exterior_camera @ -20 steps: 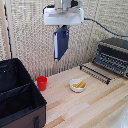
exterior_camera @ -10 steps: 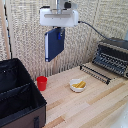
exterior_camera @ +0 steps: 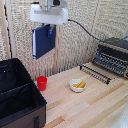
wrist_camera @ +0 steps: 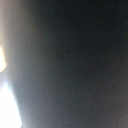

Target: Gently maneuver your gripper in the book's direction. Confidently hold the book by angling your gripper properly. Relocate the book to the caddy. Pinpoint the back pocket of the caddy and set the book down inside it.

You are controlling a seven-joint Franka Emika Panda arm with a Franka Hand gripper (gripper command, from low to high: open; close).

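The navy-blue book [exterior_camera: 43, 41] hangs upright in the air, held by its upper edge in my gripper [exterior_camera: 50, 30] under the white wrist. It is high above the table, above the red cup and to the exterior view's right of the black caddy [exterior_camera: 27, 102]. The caddy stands at the exterior view's lower left, with a black divider [exterior_camera: 15, 92] splitting it into two pockets; the back pocket [exterior_camera: 10, 76] lies on the far side. The wrist view is filled by a dark blurred surface [wrist_camera: 75, 60], likely the book.
A red cup [exterior_camera: 42, 83] stands on the wooden table just beside the caddy. A white bowl [exterior_camera: 77, 85] with yellow pieces sits mid-table. A dark toaster oven [exterior_camera: 113, 56] with a pulled-out rack [exterior_camera: 95, 73] is at the exterior view's right.
The gripper has carried the book toward the exterior view's left, closer to the caddy, staying at about the same height.
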